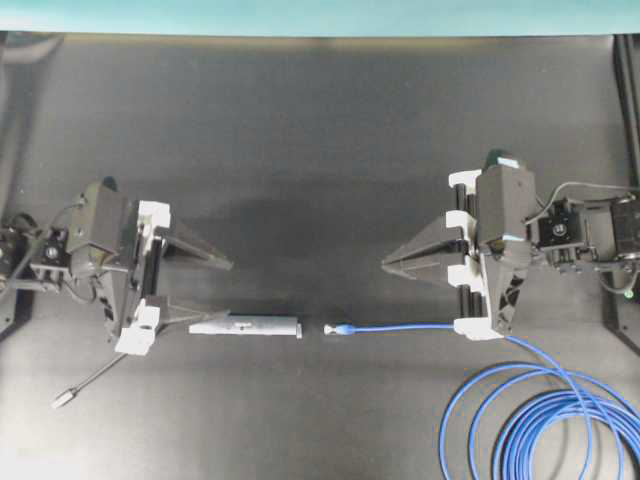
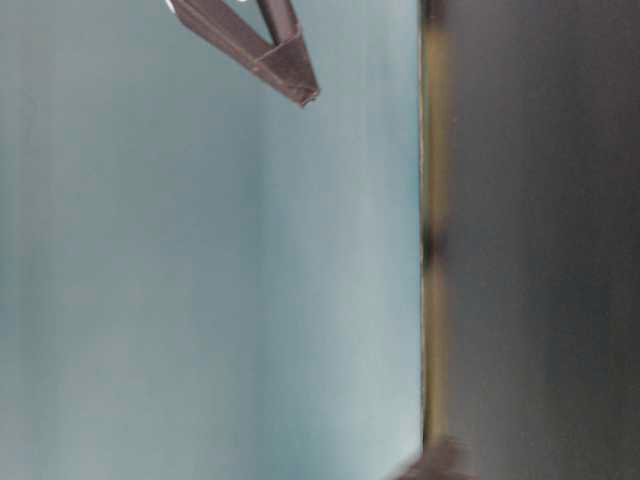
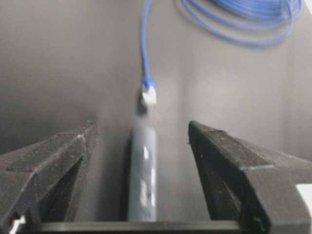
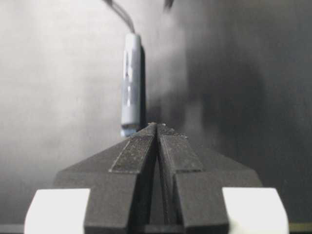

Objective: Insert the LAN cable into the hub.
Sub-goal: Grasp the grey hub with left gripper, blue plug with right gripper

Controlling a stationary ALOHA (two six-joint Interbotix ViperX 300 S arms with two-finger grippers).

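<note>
The hub [image 1: 246, 326] lies flat on the black table [image 1: 320, 140], left of centre, its open end facing right. The LAN cable [image 1: 400, 327] stretches toward it from the right; its plug sits just beside the hub's end, apart from it, so nothing is inserted yet. The spare cable is coiled at the near right. The left gripper [image 1: 212, 289] stands wide open and empty, well above the hub's left end, apparently to grasp it. The right gripper [image 1: 385, 265] is fully closed on nothing, far of the cable.

A narrow gap separates the hub [image 1: 247, 326] from the LAN cable [image 1: 400, 327] plug; blue coils crowd the near right.
</note>
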